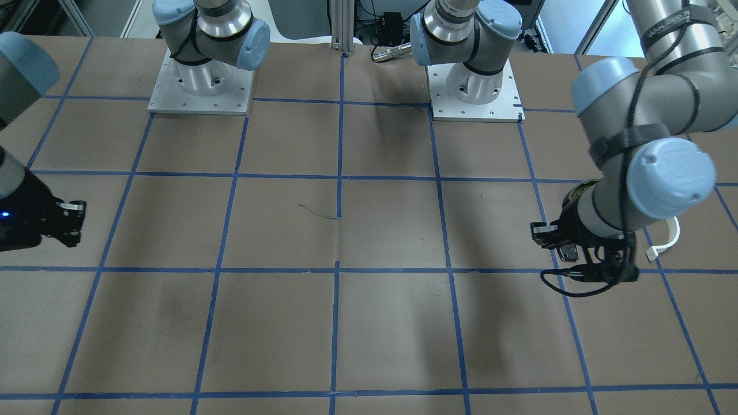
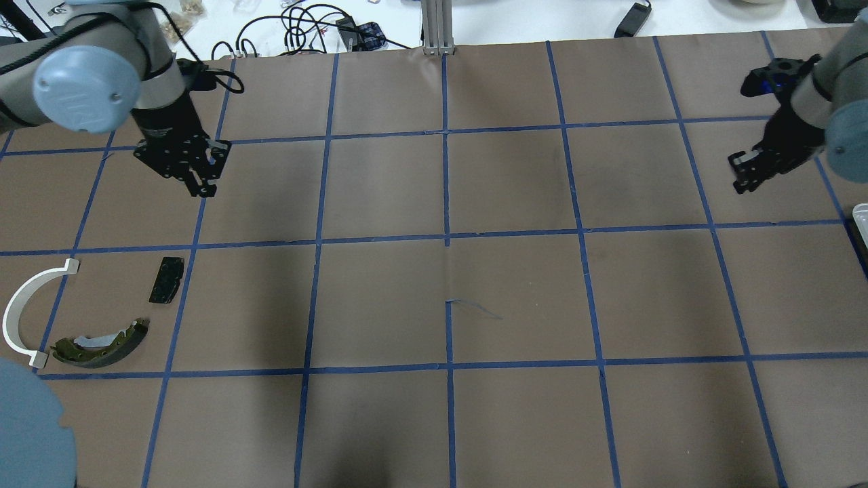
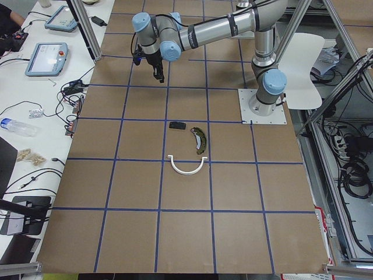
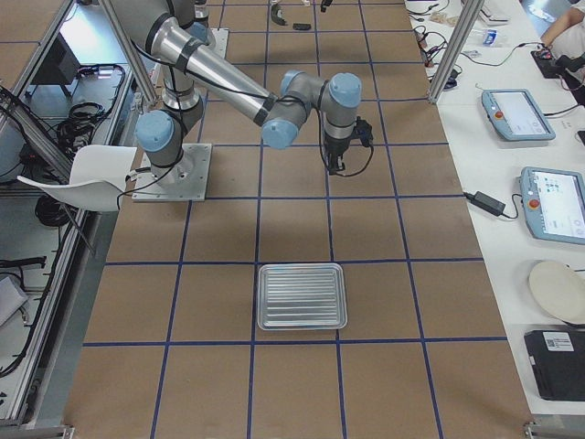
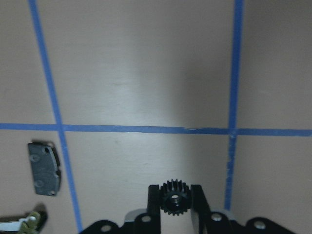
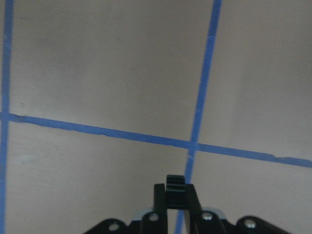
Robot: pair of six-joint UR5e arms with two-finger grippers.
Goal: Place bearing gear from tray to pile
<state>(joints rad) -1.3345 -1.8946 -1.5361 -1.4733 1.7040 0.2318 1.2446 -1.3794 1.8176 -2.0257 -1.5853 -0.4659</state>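
A small black bearing gear [image 5: 174,200] sits clamped between the fingers of my left gripper [image 5: 175,189], which hangs above the brown table. That gripper [image 2: 203,184] is beyond the pile: a black brake pad [image 2: 167,279], an olive-gold brake shoe [image 2: 102,342] and a white half-ring [image 2: 30,312]. My right gripper [image 6: 174,192] is shut on a second black toothed gear [image 6: 174,183] seen edge-on, and hovers at the table's far right [image 2: 742,177]. The tray [image 4: 302,295] lies on the table's right end; only its edge [image 2: 861,220] shows in the overhead view.
Blue tape lines divide the brown table into squares. Both arm bases [image 1: 200,86] [image 1: 475,89] stand on plates at the robot's side. Cables and tablets [image 3: 46,58] lie on the white bench beyond the table's far edge.
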